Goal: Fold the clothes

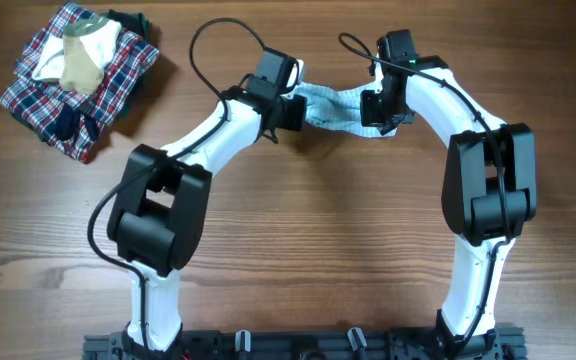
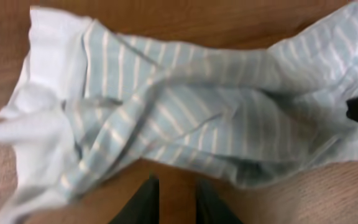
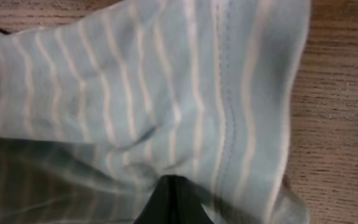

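Garment (image 1: pixel 333 108) of pale blue-white striped cloth, stretched in a rumpled band on the table (image 1: pixel 298 250) at the far middle, between the two grippers and well apart from the plaid garment (image 1: pixel 63 95) and the beige garment (image 1: pixel 86 58) heaped at the far left corner. Thin, soft and light by the look of it: likely to sag, bunch and slide over the wood rather than hold any shape, with no risk of breakage but every chance of a crooked fold. Left gripper (image 2: pixel 178 200) at the left end, fingers (image 2: pixel 146 200) parted with bare wood in the gap, holding nothing, cloth edge just ahead of the tips. Right gripper (image 3: pixel 174 198) at the right end, drawn together to one dark point with creases running into it, so judged clenched on the fabric near the stitched hem (image 3: pixel 229 93). Best taken by pinching at corners or along a hemmed edge, where doubled and firmer, not mid-panel. Then pulled flat and taut between both ends before any fold, kept low over the table, slowly enough to avoid dragging the whole piece askew.
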Available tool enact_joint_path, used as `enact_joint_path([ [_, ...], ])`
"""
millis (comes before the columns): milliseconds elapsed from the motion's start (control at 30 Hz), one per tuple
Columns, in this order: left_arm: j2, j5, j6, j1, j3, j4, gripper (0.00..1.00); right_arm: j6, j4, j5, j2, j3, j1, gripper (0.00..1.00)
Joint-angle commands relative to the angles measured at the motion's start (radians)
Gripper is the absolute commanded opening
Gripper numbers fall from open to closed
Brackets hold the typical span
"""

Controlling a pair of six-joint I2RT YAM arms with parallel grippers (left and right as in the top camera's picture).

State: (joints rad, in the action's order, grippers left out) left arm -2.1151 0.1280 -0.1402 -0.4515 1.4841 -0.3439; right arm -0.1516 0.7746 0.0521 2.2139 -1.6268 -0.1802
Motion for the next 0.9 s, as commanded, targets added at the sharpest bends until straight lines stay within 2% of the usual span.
enact_joint_path([
  [0, -0.027, -0.01, 0.037, 0.01, -0.001, 0.055, 0.2, 0.017, 0.031, 0.033, 0.021, 0.019, -0.003, 0.04],
  [300, -0.099, -0.013, 0.058, 0.018, -0.001, 0.084, 0.21, 0.017, 0.035, 0.035, 0.021, 0.019, -0.003, 0.04],
  [600, -0.109, -0.051, 0.059, 0.053, -0.001, 0.177, 0.21, 0.018, 0.044, 0.035, 0.021, 0.019, -0.003, 0.04],
  [867, -0.109, -0.05, 0.068, 0.071, 0.016, 0.183, 0.18, 0.018, 0.043, 0.035, 0.021, 0.019, -0.003, 0.04],
])
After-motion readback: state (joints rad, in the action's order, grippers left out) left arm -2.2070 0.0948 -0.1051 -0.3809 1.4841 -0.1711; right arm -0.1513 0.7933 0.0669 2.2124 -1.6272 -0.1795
